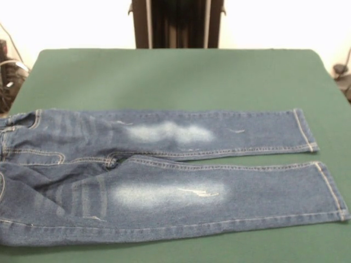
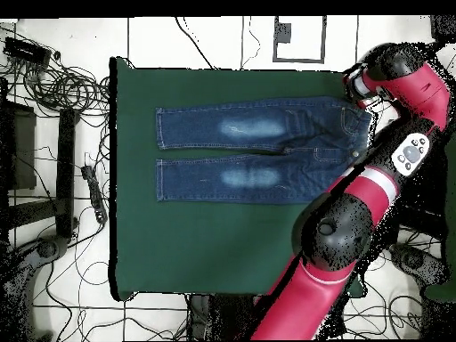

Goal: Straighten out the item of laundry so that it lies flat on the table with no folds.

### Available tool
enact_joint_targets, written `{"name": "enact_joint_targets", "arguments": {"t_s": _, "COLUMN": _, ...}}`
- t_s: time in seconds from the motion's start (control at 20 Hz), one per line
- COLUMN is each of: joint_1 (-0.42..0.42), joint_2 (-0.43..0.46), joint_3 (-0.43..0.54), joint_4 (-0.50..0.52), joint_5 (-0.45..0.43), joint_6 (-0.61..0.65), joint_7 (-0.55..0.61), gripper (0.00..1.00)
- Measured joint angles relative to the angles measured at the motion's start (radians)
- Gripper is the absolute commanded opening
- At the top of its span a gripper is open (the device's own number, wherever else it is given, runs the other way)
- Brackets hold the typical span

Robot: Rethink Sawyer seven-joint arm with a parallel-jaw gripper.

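Observation:
The item of laundry [image 1: 164, 175], a small pair of blue jeans with whitish thigh patches, lies spread on the green table [image 1: 175, 76]. Its two legs lie side by side with the cuffs at the right. The waist runs off the left edge, and slight creases show near the crotch. From overhead, the item of laundry [image 2: 258, 151] lies across the far half of the table [image 2: 205, 240], waist to the right. The arm's end with the gripper [image 2: 356, 92] hangs beside the waist at the table's right edge. The front view shows no gripper.
The red arm's elbow [image 2: 343, 232] reaches over the table's right side in the overhead view. Cables and stands [image 2: 62, 116] crowd the floor left of the table. More cables [image 1: 8, 76] sit off the table's left edge in the front view.

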Motion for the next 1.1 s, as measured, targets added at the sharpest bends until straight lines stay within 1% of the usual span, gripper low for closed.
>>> {"name": "enact_joint_targets", "arguments": {"t_s": 0.35, "joint_1": 0.021, "joint_2": 0.0, "joint_3": -0.016, "joint_4": 0.02, "joint_5": -0.001, "joint_6": 0.009, "joint_7": 0.0, "gripper": 0.0}}
{"name": "enact_joint_targets", "arguments": {"t_s": 0.55, "joint_1": 0.029, "joint_2": 0.0, "joint_3": -0.016, "joint_4": 0.024, "joint_5": -0.018, "joint_6": 0.017, "joint_7": 0.0, "gripper": 0.0}}
{"name": "enact_joint_targets", "arguments": {"t_s": 1.1, "joint_1": 0.091, "joint_2": -0.002, "joint_3": -0.016, "joint_4": 0.079, "joint_5": -0.159, "joint_6": 0.016, "joint_7": 0.0, "gripper": 0.0}}
